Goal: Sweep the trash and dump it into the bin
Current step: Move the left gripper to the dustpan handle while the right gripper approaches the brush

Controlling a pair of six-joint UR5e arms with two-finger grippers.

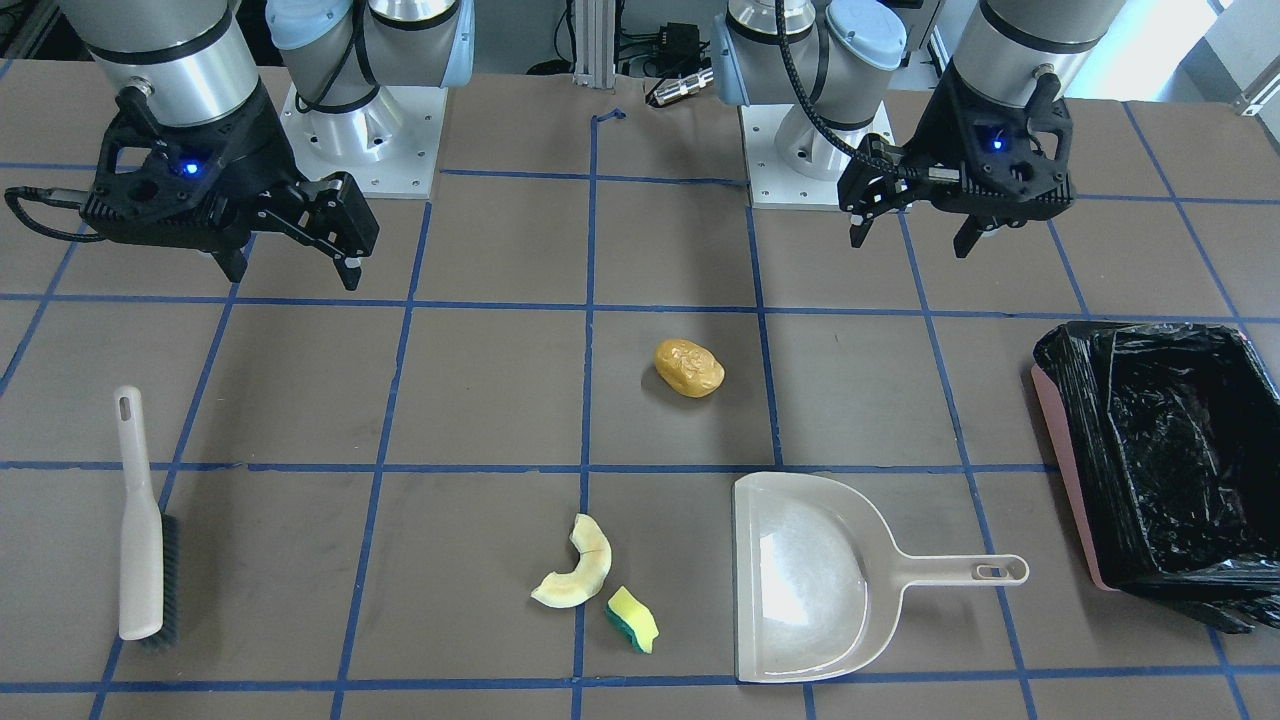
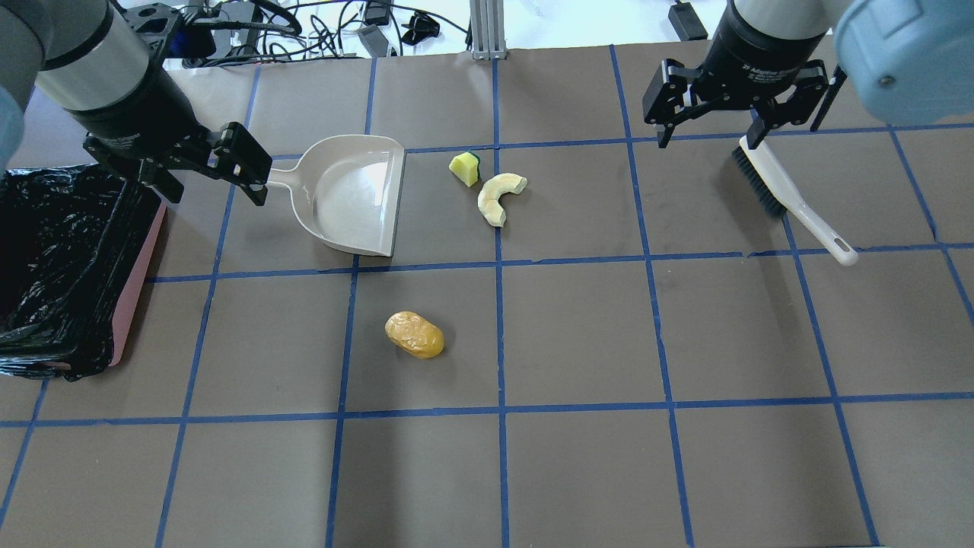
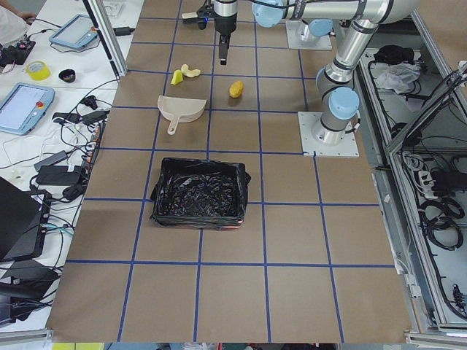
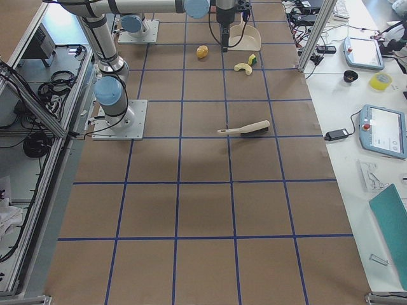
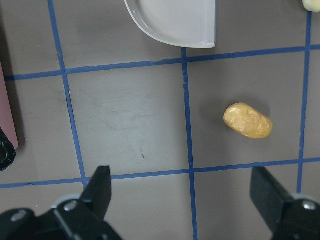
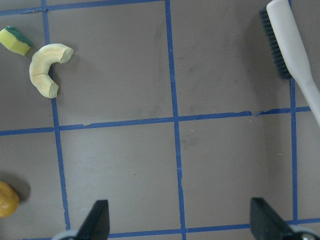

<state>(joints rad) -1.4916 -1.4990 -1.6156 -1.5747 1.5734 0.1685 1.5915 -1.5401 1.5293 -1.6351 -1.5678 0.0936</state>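
The trash lies on the brown table: a golden-brown potato-like piece [image 1: 689,367] [image 2: 414,334] [image 5: 248,120], a pale yellow crescent slice [image 1: 575,575] [image 2: 498,198] [image 6: 46,70] and a yellow-green sponge [image 1: 634,619] [image 2: 465,168] beside it. The pink bin [image 1: 1062,450] [image 2: 137,281] with a black bag stands at the table's left end. My left gripper [image 1: 912,238] [image 2: 215,190] [image 5: 182,195] hangs open and empty between the bin and the dustpan handle. My right gripper [image 1: 293,272] [image 2: 708,141] [image 6: 177,220] hangs open and empty near the brush head.
A beige dustpan [image 1: 800,580] [image 2: 350,194] lies flat, its mouth toward the sponge and slice, its handle toward the bin. A white brush [image 1: 140,520] [image 2: 791,202] [image 6: 295,55] lies on the table's right side. Blue tape lines grid the table.
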